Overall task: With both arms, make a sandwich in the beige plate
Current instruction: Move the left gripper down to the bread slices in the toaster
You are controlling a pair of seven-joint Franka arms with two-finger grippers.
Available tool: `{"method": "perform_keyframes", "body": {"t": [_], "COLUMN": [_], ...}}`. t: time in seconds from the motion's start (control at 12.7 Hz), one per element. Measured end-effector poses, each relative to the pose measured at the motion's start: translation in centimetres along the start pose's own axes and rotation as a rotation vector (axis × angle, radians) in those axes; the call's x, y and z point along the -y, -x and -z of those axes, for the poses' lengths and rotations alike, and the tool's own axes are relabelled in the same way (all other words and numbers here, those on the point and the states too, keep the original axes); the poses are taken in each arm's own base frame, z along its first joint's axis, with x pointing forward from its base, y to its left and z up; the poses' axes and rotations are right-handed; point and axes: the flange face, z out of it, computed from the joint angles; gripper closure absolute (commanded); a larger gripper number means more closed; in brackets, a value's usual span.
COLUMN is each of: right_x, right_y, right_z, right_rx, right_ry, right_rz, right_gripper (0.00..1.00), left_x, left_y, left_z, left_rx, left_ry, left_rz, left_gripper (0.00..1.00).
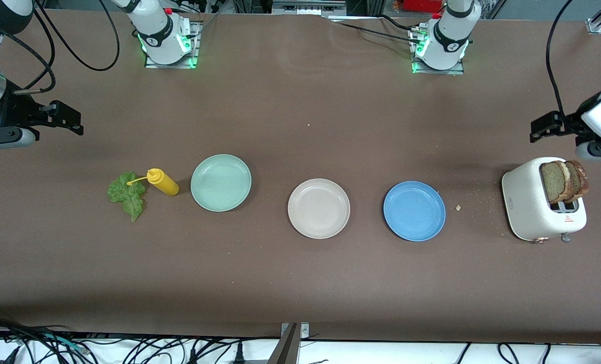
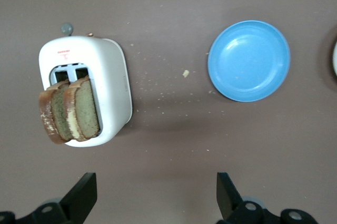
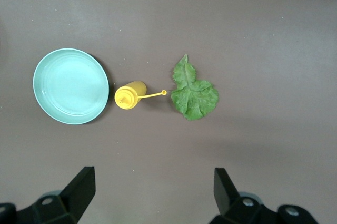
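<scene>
Nearest you, three plates lie in a row across the table. Your beige plate is the middle one and holds nothing. The blue plate sits beside it toward the left arm's end, and the mint-green plate beside it toward the right arm's end, a little farther from you.

The lettuce leaf lies flat on the table at the right arm's end, with the yellow squeeze bottle between it and the mint-green plate. At the left arm's end, the bread slices stand upright in the white toaster, with crumbs scattered beside it.

Farther back, your right gripper hangs over bare table near the leaf, fingers spread wide and holding nothing. Your left gripper hangs over bare table near the toaster, likewise wide open and empty. Both are well apart from the beige plate.
</scene>
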Motion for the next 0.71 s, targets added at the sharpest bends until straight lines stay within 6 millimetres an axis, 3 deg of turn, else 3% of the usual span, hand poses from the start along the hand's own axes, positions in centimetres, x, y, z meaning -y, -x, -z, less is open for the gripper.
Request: {"method": "perform_keyframes", "body": {"t": [0.39, 0.71], "right_x": [0.0, 0.0], "right_y": [0.0, 0.0], "right_z": [0.0, 0.0], "right_rx": [0.000, 0.000], "right_ry": [0.000, 0.000], "right_rz": [-0.001, 0.001], "right_gripper": [0.00, 0.00], "left_x": [8.1, 10.1], "left_y": [-3.9, -4.4], "left_z": [-6.5, -13.7], "left_rx": [-0.025, -0.020], "left_ry": [0.009, 0.002], "left_rz": [0.074, 0.075], "left_gripper": [0.00, 0.00]}}
